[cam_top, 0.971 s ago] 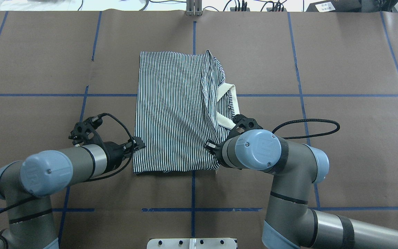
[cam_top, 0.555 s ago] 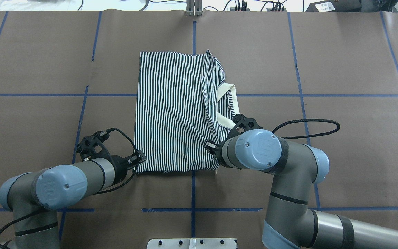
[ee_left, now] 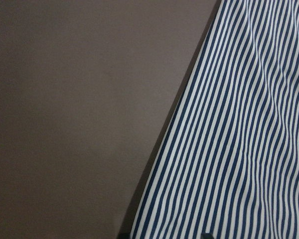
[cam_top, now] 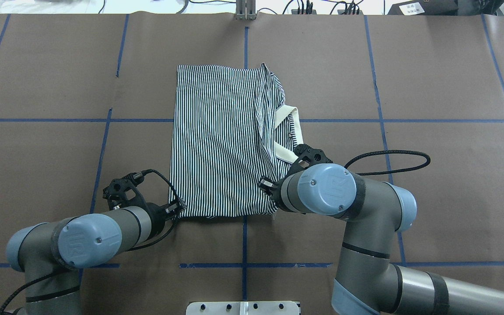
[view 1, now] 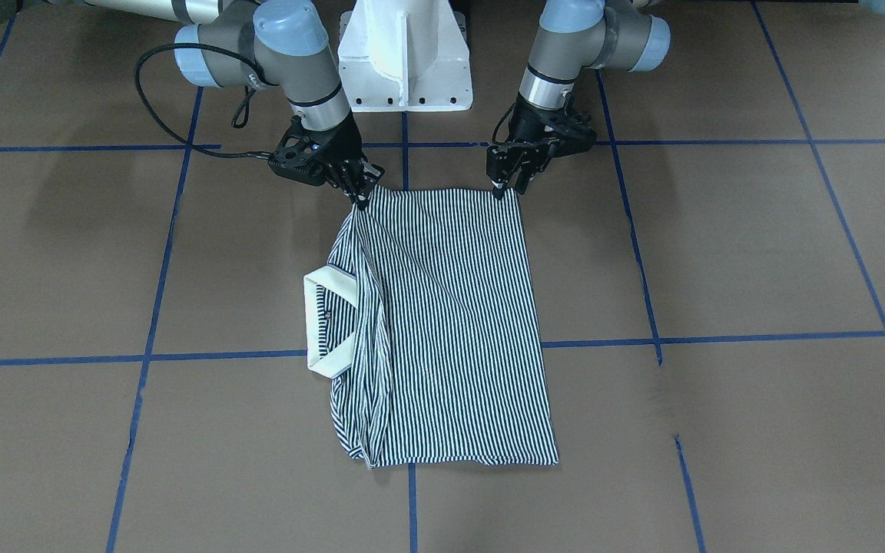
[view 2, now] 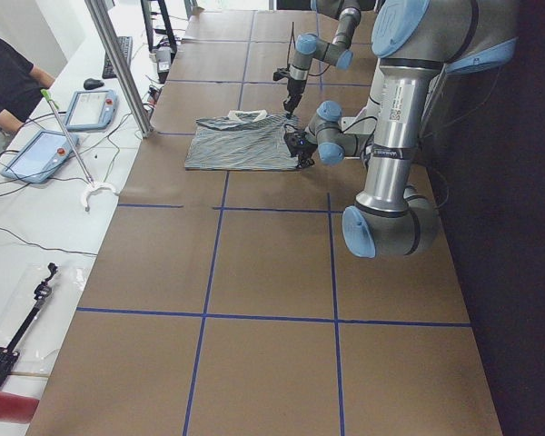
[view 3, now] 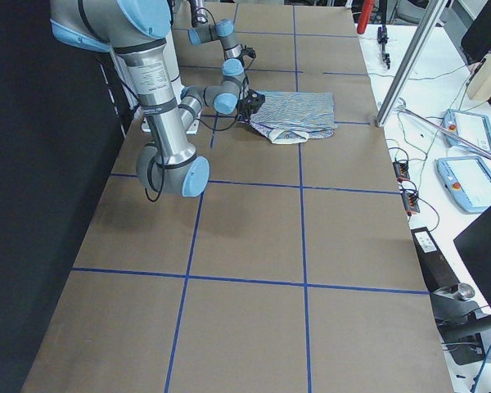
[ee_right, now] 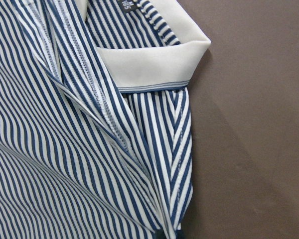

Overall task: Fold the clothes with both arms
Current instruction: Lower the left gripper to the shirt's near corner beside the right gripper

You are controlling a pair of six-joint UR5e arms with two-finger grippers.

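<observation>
Front-facing view: the polo shirt (view 1: pixel 458 322) lies mid-table, part-folded. The right gripper (view 1: pixel 359 196) looks clamped on its robot-side corner, and the left gripper (view 1: pixel 505 184) touches the other.

Left wrist view: its jaws look parted, nothing gripped. Biting only the top layer would skew the fold.

Overhead view: the table (cam_top: pixel 431 74) leaves room on every side, with its far edge well apart.

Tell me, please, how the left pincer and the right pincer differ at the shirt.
The left pincer sits at the smooth corner of the polo shirt; the right pincer at the bunched corner on the collar side. The left pincer's jaws look apart; the right pincer's look closed on cloth drawn to a peak. Both reach its robot-side edge.
</observation>
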